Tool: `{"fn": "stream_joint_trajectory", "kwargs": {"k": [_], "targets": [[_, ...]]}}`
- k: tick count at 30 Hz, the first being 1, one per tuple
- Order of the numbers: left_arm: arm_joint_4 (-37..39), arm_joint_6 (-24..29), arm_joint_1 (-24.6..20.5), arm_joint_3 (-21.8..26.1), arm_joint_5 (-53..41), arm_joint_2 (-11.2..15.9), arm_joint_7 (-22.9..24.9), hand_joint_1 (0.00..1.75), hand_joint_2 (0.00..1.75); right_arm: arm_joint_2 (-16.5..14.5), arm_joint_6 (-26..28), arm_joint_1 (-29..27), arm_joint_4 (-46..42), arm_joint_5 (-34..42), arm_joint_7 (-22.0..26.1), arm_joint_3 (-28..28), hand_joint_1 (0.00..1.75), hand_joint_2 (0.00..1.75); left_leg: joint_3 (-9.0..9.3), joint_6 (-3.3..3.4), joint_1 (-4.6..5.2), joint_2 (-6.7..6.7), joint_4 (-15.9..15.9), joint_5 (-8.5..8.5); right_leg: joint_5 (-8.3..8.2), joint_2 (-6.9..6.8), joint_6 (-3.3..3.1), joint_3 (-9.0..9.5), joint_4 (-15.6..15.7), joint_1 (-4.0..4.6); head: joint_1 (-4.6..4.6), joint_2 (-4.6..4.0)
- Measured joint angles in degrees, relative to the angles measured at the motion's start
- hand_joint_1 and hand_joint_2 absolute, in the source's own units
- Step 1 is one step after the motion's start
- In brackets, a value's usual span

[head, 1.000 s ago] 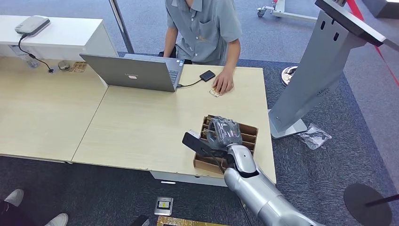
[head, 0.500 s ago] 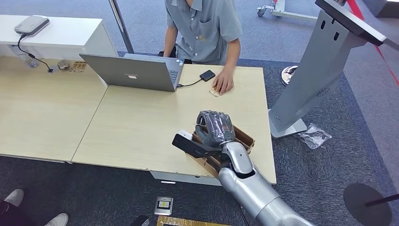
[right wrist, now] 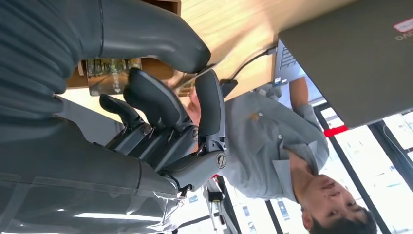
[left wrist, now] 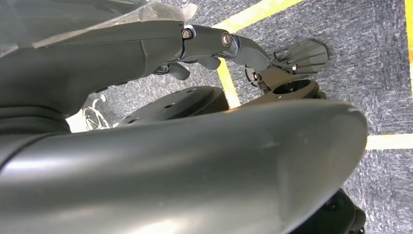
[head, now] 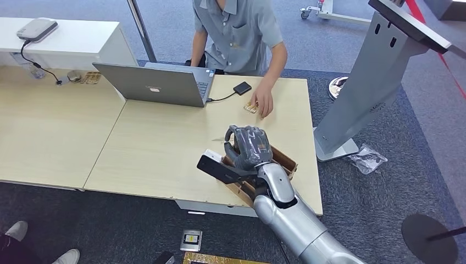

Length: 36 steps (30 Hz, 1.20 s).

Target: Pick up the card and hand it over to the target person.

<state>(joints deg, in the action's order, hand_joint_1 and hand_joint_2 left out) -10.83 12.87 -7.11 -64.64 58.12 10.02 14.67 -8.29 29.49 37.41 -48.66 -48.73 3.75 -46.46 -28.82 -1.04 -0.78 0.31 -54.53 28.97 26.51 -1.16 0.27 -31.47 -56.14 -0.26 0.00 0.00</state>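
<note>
A: Floor?
B: Blue-grey carpet [head: 351,49] at the far side, a darker grey carpet section [head: 379,187] around the furniture. Yellow floor lines [left wrist: 389,141] cross the carpet in the left wrist view.

A: Furniture?
B: Two light wood tables [head: 165,148] butted edge to edge, a white counter [head: 77,36] behind the left one. A grey kiosk stand [head: 368,82] with a slanted top stands on the carpet right of the tables. A dark round base [head: 428,236] sits at lower right.

A: Windows, light?
B: Bright windows with dark frames [right wrist: 370,146] in the right wrist view. Lighting is even.
</note>
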Motion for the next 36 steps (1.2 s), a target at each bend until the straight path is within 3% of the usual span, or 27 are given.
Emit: {"fn": "stream_joint_trajectory", "kwargs": {"k": [12,27,36], "targets": [[-0.1,-0.6,0.1,-0.4,-0.3,0.2,-1.0,0.0,0.0,2.3,1.7,-0.1,-7.7,-5.5,-1.5,0.8,1.75,1.75,0.01,-0.01,-0.01,-0.04,0.0,0.0,0.01,-0.05,0.01,0.01,0.0,0.01,0.0,0.0],[0.0,-1.1,0.0,-1.0,-0.8,0.2,-1.4,0.0,0.0,1.6,-2.3,0.5,-3.4,-9.1,-9.9,4.5,1.75,1.75,0.05,-0.01,0.0,-0.03,0.0,-0.01,0.01,-0.04,-0.01,0.05,0.0,0.0,0.0,0.0],[0.1,-1.5,-0.1,-1.3,-1.0,0.3,-1.3,0.0,0.0,0.7,-5.3,2.0,-1.6,-9.9,-11.0,4.0,1.75,1.75,0.04,-0.02,0.01,0.03,0.0,0.0,0.0,0.01,-0.01,0.02,0.0,-0.01,0.0,0.0]]}}
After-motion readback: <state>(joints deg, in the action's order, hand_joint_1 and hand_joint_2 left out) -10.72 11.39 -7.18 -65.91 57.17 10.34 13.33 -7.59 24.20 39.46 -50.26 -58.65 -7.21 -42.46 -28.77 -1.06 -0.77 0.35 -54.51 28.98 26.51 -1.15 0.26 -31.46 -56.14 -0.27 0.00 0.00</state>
